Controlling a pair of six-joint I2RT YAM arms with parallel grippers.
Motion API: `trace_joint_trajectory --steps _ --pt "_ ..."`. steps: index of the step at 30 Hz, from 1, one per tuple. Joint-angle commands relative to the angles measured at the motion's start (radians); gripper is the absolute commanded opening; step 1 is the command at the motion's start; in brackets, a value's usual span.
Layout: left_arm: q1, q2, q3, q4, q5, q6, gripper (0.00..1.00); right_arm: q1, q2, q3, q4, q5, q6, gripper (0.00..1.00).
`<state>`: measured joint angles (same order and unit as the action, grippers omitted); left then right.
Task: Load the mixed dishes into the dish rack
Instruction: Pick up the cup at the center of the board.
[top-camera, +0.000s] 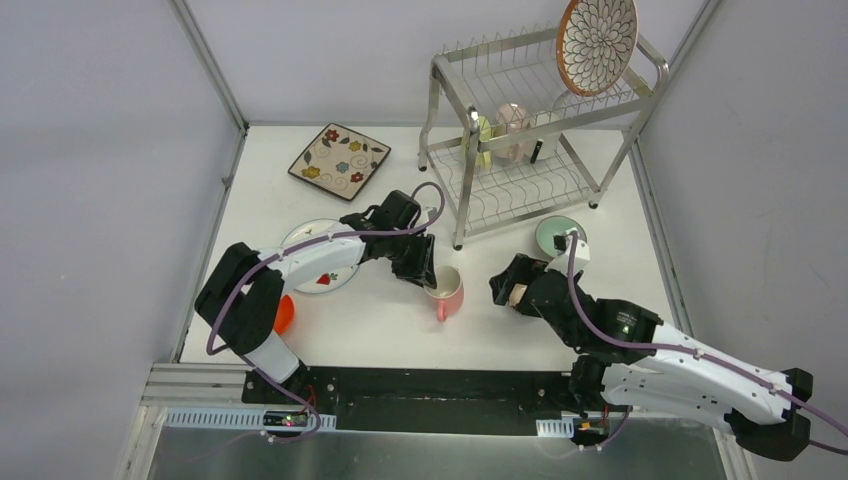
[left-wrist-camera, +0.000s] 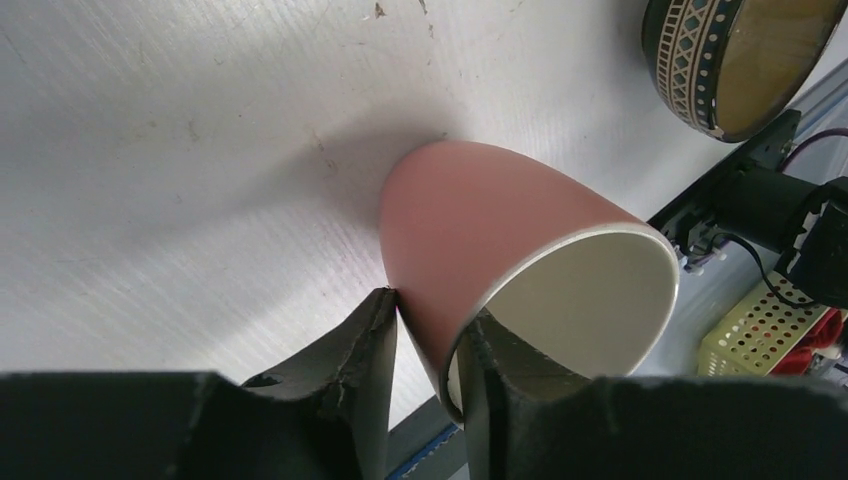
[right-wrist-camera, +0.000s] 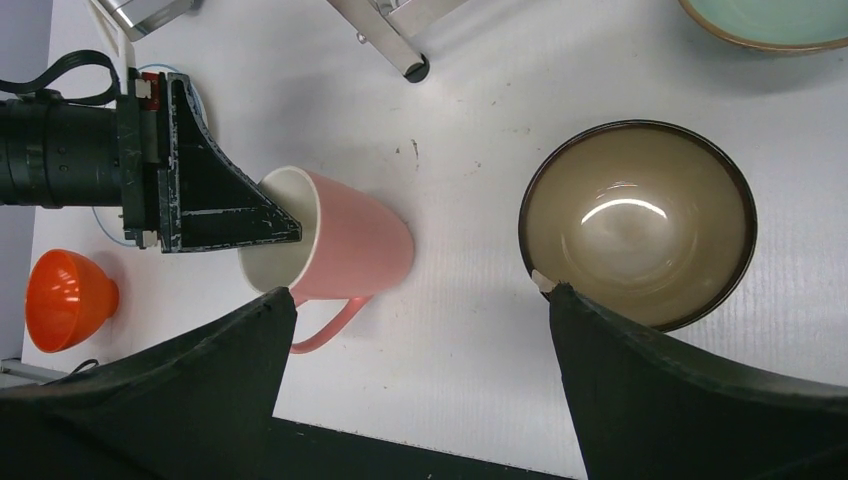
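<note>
My left gripper (left-wrist-camera: 430, 320) is clamped on the rim of the pink cup (left-wrist-camera: 480, 230), one finger inside the mouth and the other against the outer wall. The cup is tilted on the bench (top-camera: 380, 330), just in front of the dish rack (top-camera: 540, 130), with its handle toward the near edge. My right gripper (right-wrist-camera: 420, 295) hangs spread wide beside it, well above the brown bowl (right-wrist-camera: 635, 225).
</note>
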<state>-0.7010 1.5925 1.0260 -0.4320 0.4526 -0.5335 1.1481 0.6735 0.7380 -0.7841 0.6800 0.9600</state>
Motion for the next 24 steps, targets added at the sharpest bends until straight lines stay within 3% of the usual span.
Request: trace_joint_trajectory --steps 1,4,7,17,24 --pt "-0.003 0.018 0.03 -0.031 0.005 0.024 0.25 0.004 -0.006 -0.013 0.068 -0.026 -0.032 1.0" --pt "0.001 0.013 0.035 -0.051 0.018 0.031 0.16 0.004 0.001 -0.029 0.11 -0.052 -0.052 0.99" --pt "0.017 -0.006 0.028 -0.063 0.032 0.038 0.0 0.005 0.023 -0.031 0.153 -0.082 -0.069 0.97" --pt "0.089 -0.187 -0.002 -0.024 0.057 0.005 0.0 0.004 0.094 -0.069 0.352 -0.23 -0.089 0.95" --pt "0.249 -0.371 -0.177 0.206 0.188 -0.149 0.0 0.004 0.1 -0.099 0.52 -0.308 -0.12 0.95"
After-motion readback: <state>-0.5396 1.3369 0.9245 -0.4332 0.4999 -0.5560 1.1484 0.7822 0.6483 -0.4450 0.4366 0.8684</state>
